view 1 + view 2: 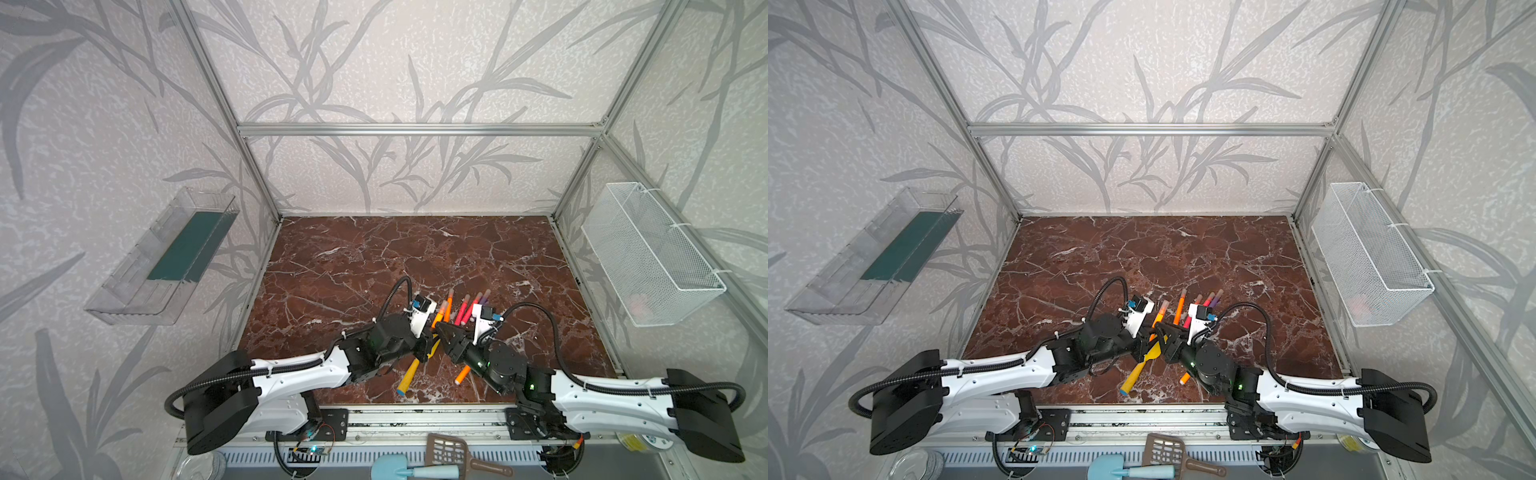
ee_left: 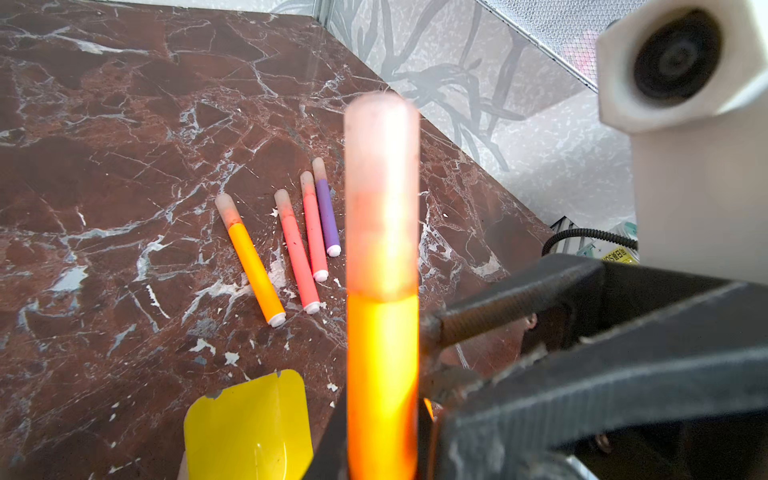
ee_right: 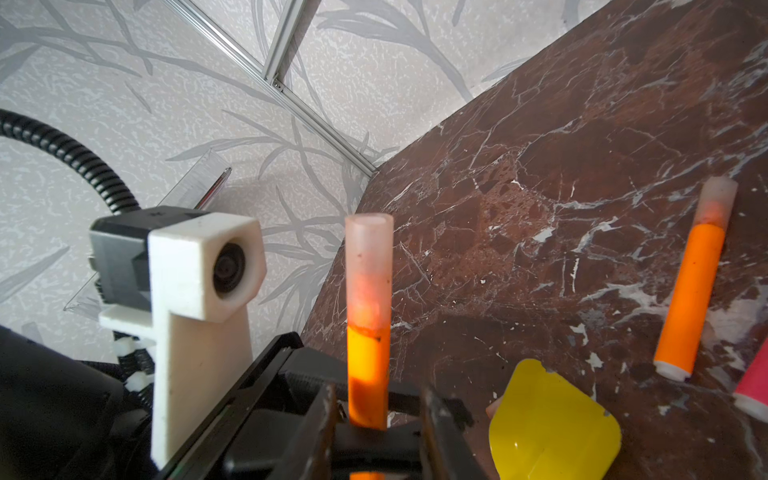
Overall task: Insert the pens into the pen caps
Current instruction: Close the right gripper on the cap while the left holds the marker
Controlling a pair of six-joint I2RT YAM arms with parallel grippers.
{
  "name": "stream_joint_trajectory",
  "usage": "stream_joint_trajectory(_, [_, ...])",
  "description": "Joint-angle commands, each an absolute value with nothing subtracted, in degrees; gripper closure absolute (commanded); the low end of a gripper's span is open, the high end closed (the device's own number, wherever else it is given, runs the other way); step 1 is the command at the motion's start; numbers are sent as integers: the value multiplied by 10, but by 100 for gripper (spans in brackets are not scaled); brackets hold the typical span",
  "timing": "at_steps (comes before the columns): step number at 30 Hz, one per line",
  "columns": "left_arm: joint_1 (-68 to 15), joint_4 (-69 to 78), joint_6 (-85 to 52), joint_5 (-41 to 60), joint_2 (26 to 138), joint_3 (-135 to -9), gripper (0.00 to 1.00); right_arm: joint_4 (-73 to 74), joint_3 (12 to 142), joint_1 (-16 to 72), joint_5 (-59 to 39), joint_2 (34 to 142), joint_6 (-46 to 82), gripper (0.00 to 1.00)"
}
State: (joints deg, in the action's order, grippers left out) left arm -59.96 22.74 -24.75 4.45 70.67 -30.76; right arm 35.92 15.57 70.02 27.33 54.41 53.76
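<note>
We have the left gripper (image 2: 378, 451) clenched on the lower barrel of a slim orange marker pen (image 3: 368, 353), held above the red-brown marble tabletop (image 1: 374, 257). The pen's long axis runs crosswise to those jaws. A translucent pinkish cap (image 3: 369, 257) sits on the far end and looks fully seated. Our right gripper (image 3: 378, 405) faces it from the opposite side. Its jaws straddle the barrel just below the cap but are released, with a gap on each side, so the left arm alone carries the pen. Beyond it lie a second capped orange pen (image 2: 255, 274), two red-pink pens (image 2: 297, 257) and a purple one (image 2: 327, 216), side by side. A last orange pen (image 1: 462, 374) lies half hidden by our right arm, and we cannot tell whether it is capped.
</note>
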Motion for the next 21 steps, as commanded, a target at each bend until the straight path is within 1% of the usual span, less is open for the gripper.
stream_joint_trajectory(1, [-604, 290, -257, 32, 689, -314, 100, 337, 160, 708, 244, 559, 524, 66])
stream_joint_trajectory(14, [-637, 318, -240, 65, 710, -321, 100, 335, 171, 699, 273, 571, 523, 64])
stream_joint_trajectory(21, [-644, 329, -237, 67, 726, -325, 100, 327, 168, 688, 270, 570, 530, 82])
